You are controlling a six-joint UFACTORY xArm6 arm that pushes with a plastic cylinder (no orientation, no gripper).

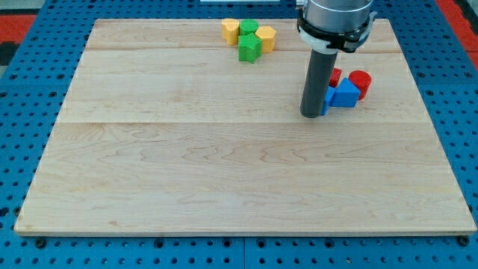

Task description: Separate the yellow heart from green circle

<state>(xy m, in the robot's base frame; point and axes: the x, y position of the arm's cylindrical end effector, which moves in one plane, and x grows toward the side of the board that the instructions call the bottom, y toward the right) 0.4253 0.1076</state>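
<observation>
A tight cluster of blocks sits near the view's top centre. A yellow block (230, 30) on the cluster's left looks like the heart. It touches a rounded green block (249, 28), which looks like the circle. A green star-like block (250, 48) lies just below them. Another yellow block (266, 37), angular like a pentagon, is on the cluster's right. My tip (310, 114) rests on the board well to the right of and below this cluster, and touches none of its blocks.
Right of the rod lie a red block (335, 75), a red cylinder (361, 83) and a blue triangular block (346, 94). Another blue block (327, 100) is partly hidden behind the rod. The wooden board (224, 179) lies on a blue perforated table.
</observation>
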